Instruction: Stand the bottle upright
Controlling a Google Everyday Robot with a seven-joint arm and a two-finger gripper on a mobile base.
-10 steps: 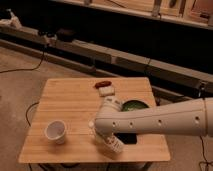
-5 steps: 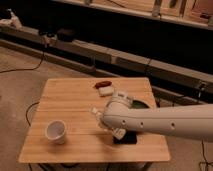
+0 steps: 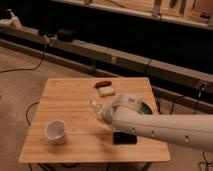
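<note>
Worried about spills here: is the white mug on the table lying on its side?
No, the mug stands upright, mouth up, near a front corner of the table, apart from the gripper over the middle.

My gripper, closed over the wooden table, shows only as a pale tip; the white arm, cut off at right, perhaps hides the small white plastic bottle and half the green dish

The gripper, white, sits above the middle of the light wood-grain table. The mug and the block are white, the flat object black, the bowl green.
</note>
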